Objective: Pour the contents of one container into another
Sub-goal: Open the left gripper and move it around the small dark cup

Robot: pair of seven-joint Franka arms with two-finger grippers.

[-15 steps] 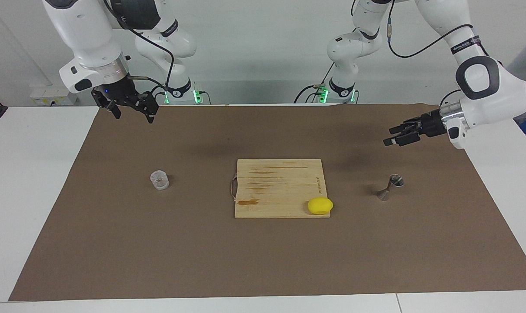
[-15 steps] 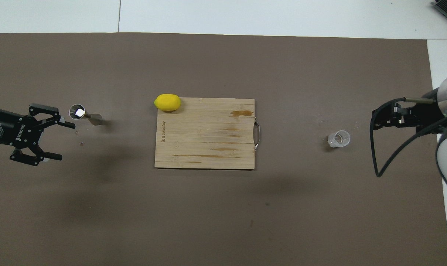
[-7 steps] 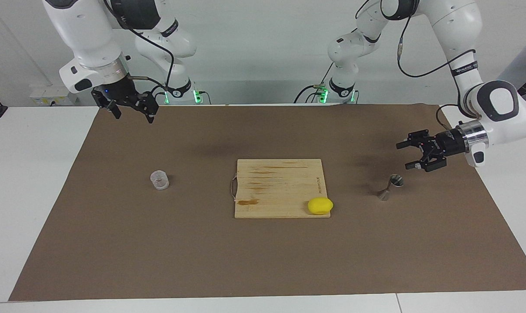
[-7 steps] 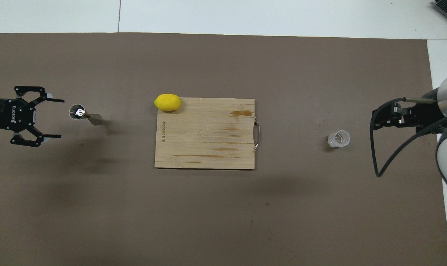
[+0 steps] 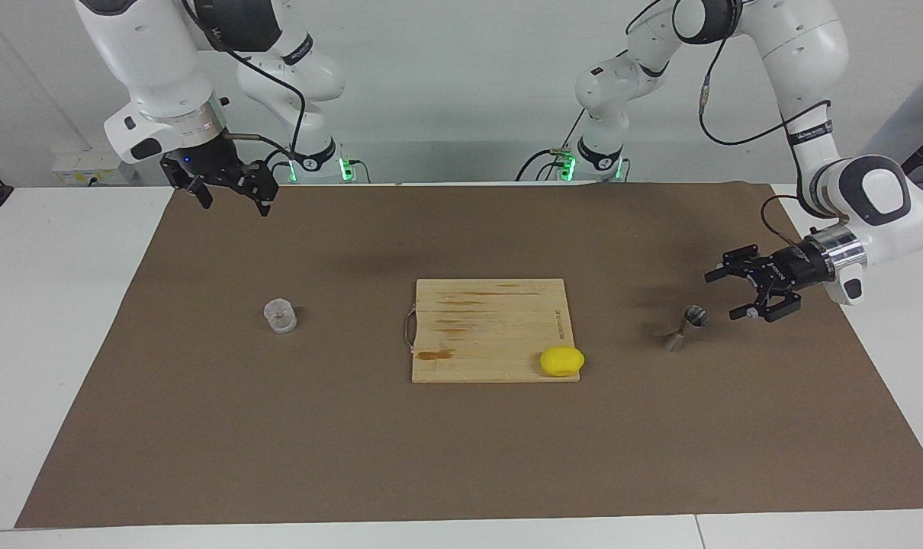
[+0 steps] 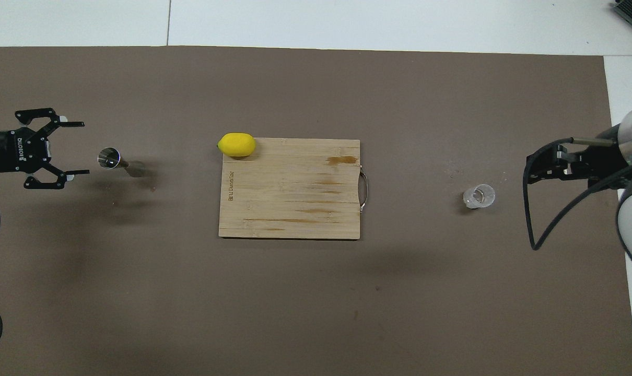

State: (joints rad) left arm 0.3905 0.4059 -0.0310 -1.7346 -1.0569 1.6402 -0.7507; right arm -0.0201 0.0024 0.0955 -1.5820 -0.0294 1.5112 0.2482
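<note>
Right gripper [image 5: 229,200], fingers spread and holding nothing, waits above the mat at the right arm's end. Cup [image 5: 280,316] stands upright mid-table toward that same end. Board [image 5: 484,320] lies at the table's centre, a lemon [image 5: 561,361] on its corner away from the robots. Jigger [image 5: 684,327] stands toward the left arm's end; left gripper [image 5: 732,293], fingers spread and empty, hangs just beside it, not touching.
</note>
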